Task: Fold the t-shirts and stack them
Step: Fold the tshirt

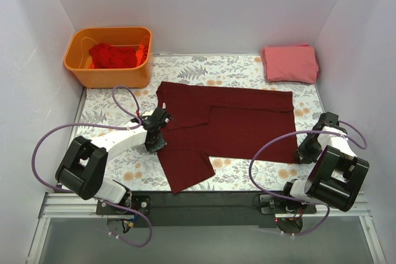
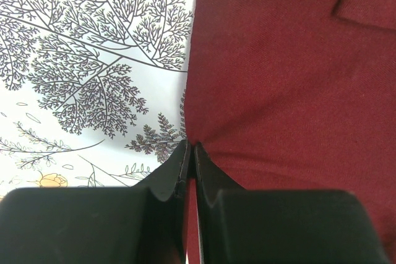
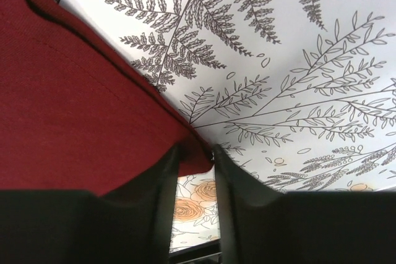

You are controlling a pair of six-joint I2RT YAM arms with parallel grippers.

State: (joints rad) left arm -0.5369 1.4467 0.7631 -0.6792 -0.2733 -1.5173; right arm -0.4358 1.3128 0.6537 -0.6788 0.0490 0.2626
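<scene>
The dark maroon t-shirt (image 1: 241, 119) lies flat on the floral table cover, its upper part folded down, one sleeve pointing at the near edge. My left gripper (image 1: 156, 133) sits at the shirt's left edge, its jaws pressed shut on the cloth edge (image 2: 291, 72). My right gripper (image 1: 307, 151) is at the shirt's near right corner. Its jaws stand slightly apart with the shirt corner (image 3: 62, 103) between the fingertips (image 3: 167, 165). A folded salmon-pink t-shirt (image 1: 289, 63) lies at the back right. Bright red t-shirts (image 1: 114, 55) are bunched in the bin.
The orange plastic bin (image 1: 108, 75) stands at the back left, on the floral cover (image 1: 204, 69). White walls enclose the table on three sides. The table's near edge runs just in front of both grippers.
</scene>
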